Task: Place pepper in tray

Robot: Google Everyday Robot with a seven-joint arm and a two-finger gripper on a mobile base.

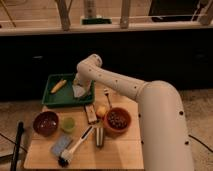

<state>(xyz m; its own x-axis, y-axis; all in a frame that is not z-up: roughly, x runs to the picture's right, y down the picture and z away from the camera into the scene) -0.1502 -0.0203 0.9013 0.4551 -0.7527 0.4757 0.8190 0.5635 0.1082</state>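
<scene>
Arm [125,87]: white, 1 only, comes in from lower R. It bends high over the table, w/ the wrist pointing down at the tray.
Gripper [79,87]: at the arm's tip, low over the R part of the tray.
Claw state: cannot tell, as the tip's pale parts blend together.
Pepper [79,93]: cannot make it out for sure. Cannot tell if it's pinched or lying on the tray floor.
Tray [56,98]: dark green, rectangular, raised rim, at the back L of the table.
Yellow-orange stick [58,86]: long, lies diagonal in the tray's L part.
Table [120,151]: light wood, holds everything else.
Red-brown bowl [46,123]: in front of the tray, near the table's L edge.
Green cup [68,124]: just R of the red-brown bowl.
Orange bowl [117,121]: centre-R, dark bits inside, close to the arm.
Yellow ball [101,111]: small, round, just by the orange bowl's upper L rim.
Brown block [90,114]: just L of the yellow ball, in front of the tray's R corner.
Brush [76,146]: white handle, dark head, diagonal at front centre.
Blue-grey pad [60,144]: just L of the brush.
Dark can [99,136]: upright, near the orange bowl's lower L side.
</scene>
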